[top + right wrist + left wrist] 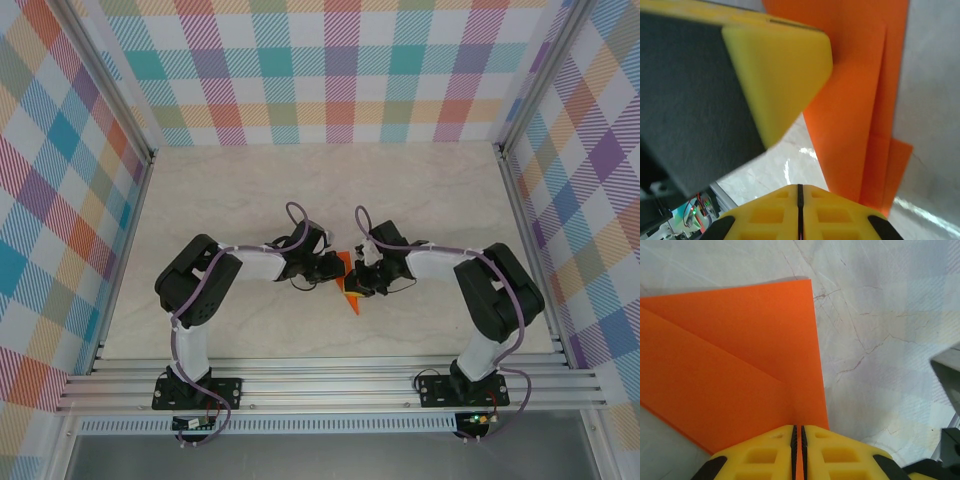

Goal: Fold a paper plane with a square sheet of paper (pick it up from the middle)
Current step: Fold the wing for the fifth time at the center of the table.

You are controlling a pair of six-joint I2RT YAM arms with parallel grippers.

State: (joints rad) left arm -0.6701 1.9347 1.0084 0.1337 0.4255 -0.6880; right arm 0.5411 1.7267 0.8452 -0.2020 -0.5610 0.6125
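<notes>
The orange paper (730,370), folded into overlapping flaps with diagonal creases, lies flat at the middle of the table (250,190). The left gripper (798,432), at its 9 o'clock, pinches its edge. The right gripper (800,189), at 3 o'clock, is closed beside it.

Top view: bright, even light from overhead. I log only soft, short shadows on the pale table (250,190), with no harsh glare. Focus is adequate across the whole frame.

Left wrist view: well lit and sharp on the square sheet of paper (730,365). The orange is strongly saturated, and a thin grey shadow runs along its upper edge.

Right wrist view: a yellow and black block (740,75) close to the lens is badly blurred. I see white glare streaks on the table surface, while the paper's fold lines stay legible.
</notes>
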